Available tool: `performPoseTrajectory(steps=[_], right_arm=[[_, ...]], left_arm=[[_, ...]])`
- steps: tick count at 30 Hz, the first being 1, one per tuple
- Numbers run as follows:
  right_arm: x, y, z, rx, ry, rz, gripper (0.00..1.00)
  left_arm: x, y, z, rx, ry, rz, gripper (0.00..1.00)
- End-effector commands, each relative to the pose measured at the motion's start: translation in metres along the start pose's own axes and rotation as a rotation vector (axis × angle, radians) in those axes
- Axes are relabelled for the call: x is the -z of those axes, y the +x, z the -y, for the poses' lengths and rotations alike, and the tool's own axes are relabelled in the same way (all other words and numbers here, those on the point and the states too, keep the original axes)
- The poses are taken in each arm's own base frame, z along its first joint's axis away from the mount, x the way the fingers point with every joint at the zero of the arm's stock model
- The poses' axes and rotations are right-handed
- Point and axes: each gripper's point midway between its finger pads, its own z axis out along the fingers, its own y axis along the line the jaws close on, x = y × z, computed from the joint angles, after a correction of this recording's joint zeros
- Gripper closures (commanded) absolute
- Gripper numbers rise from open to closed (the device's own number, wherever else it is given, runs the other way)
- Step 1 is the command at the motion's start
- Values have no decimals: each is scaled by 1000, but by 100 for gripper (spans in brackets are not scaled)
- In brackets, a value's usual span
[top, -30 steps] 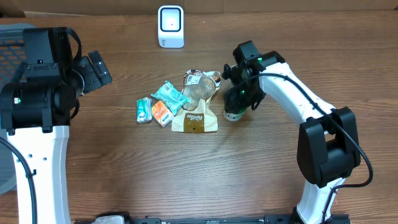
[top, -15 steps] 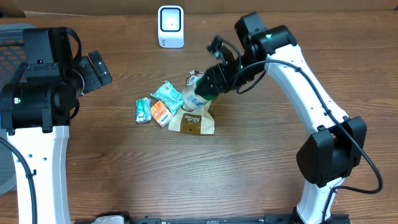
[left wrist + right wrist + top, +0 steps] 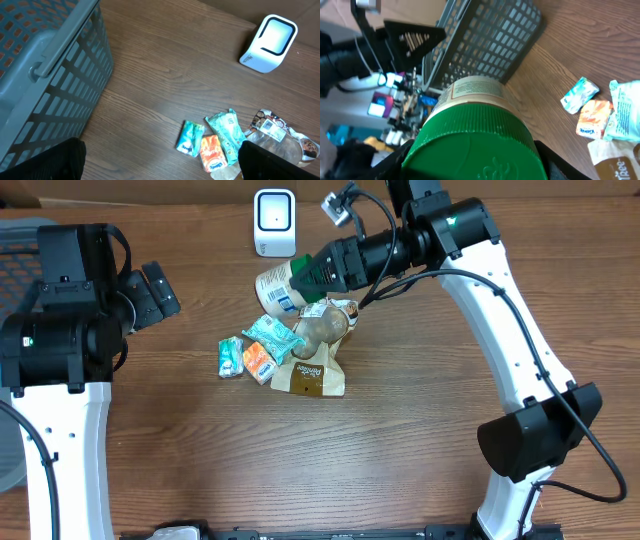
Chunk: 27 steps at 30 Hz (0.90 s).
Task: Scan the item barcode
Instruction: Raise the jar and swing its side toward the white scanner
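Worktop: brown wood-grain (image 3: 420, 460), with a white barcode scanner (image 3: 274, 222) standing at the far edge and a small heap of goods in the middle.
What changed: a second ago the green-lidded jar (image 3: 281, 288) was down on the worktop right of the heap. Now it's up in the air, tipped on its side and swung across to just in front of the scanner.
Right pincer: the right pincer (image 3: 318, 272) is clamped on the jar's green lid end, label end pointing away from the arm.
What that means: pick-up looks done, so I'd say we're in the presenting step. Can't tell if the barcode actually faces the scanner window yet, might need a twist.
Left pincer: the left pincer (image 3: 158, 292) has its fingers spread wide, holding nothing, parked off to the left.
Heap: teal packets (image 3: 270, 332), an orange packet (image 3: 260, 360) and a brown pouch (image 3: 312, 375), all untouched.
Basket: grey lattice basket (image 3: 50, 70) at the left edge. Can't see whether anything's in it from these angles.
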Motion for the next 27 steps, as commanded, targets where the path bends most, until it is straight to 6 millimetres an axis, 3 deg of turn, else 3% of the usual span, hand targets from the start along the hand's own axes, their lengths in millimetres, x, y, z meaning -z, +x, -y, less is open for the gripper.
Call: performPoseTrajectory(steps=[1, 6, 11, 18, 21, 23, 25, 27], right_arm=[[29, -16, -17, -68, 9, 78, 77], [62, -30, -32, -60, -142, 131, 78], [87, -37, -20, -68, -118, 185, 78], [92, -40, -7, -42, -48, 213, 79], [90, -40, 32, -85, 180, 235, 80], [94, -34, 73, -138, 445, 240, 80], [107, -24, 112, -173, 736, 233, 80], [120, -14, 135, -191, 933, 219, 81]], left_arm=[[7, -5, -3, -14, -4, 28, 0], [7, -5, -3, -14, -4, 28, 1], [7, -5, -3, -14, -4, 28, 0], [7, -5, -3, -14, -4, 28, 0], [7, -5, -3, -14, -4, 28, 0], [7, -5, -3, -14, -4, 28, 0], [7, -5, -3, -14, -4, 28, 1], [7, -5, -3, -14, -4, 28, 1]])
